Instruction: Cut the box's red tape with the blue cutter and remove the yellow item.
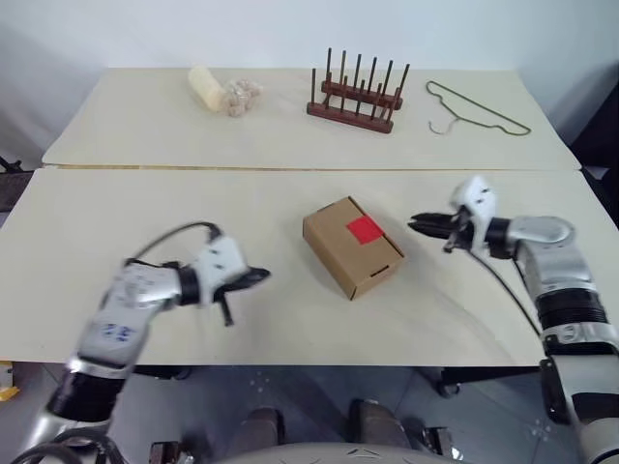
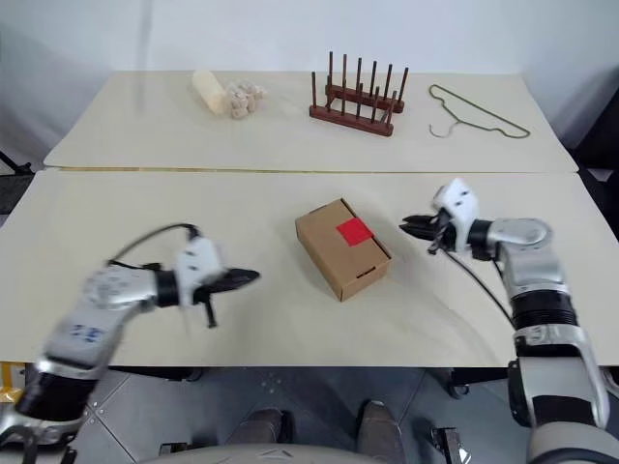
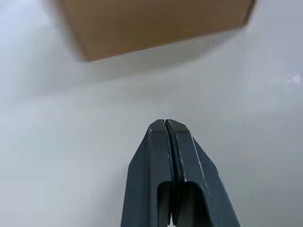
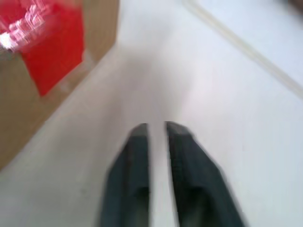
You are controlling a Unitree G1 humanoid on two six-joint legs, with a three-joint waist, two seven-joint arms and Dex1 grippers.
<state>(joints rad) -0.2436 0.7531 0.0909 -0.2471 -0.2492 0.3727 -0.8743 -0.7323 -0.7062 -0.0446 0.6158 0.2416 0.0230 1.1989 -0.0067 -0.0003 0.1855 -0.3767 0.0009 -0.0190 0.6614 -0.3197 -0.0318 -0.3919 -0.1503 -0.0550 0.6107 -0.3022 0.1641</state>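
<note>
Box (image 1: 352,246) sits mid-table, red tape (image 1: 364,229) uncut on top flap. Left gripper (image 1: 253,277) pinched tight, empty, near box's left side. Right gripper (image 1: 422,225) slightly parted, empty, just right of box. Cutter nowhere among these views; you should find it before reaching, and approach tape without nudging box.

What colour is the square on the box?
Red: the tape on the box, clearest in the left eye view.
</note>
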